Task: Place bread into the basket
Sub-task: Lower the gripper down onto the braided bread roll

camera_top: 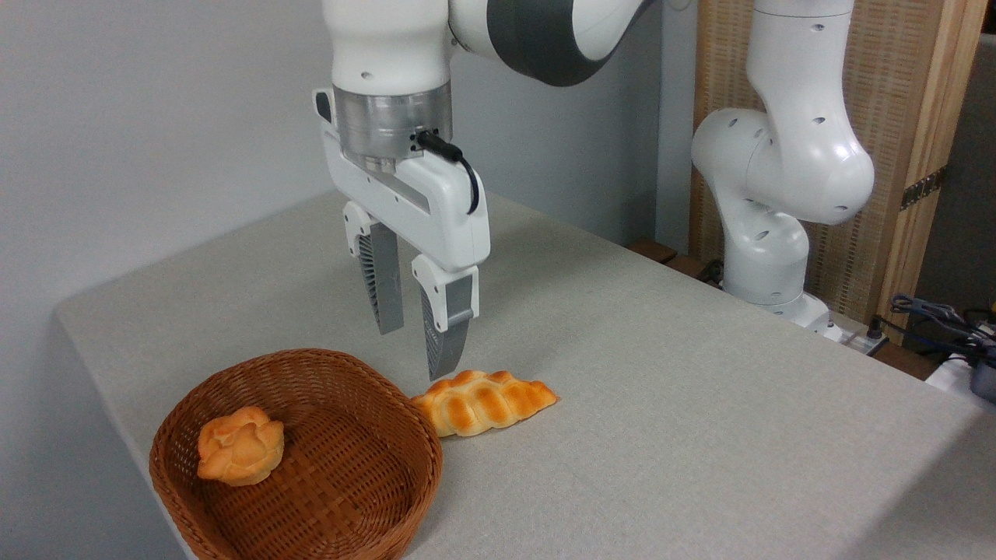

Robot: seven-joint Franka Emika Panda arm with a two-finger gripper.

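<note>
Woven brown wicker forms the basket point(311, 498), which is cut off at the bottom edge of the view, so its near rim is not visible. The left end of the braided bread point(484, 402) is hidden behind the basket rim, and I cannot tell if they touch. The gripper point(420, 350) hangs above the table point(661, 373), and its fingers point(387, 284) are fully open, holding nothing. The nearer fingertip is well above the bread and does not touch it. The bread lies on the table just beside the basket, on its right. Its long axis runs left to right, with the tapered right end pointing away from the basket. A small knot-shaped bun point(240, 446) sits inside the basket.
</note>
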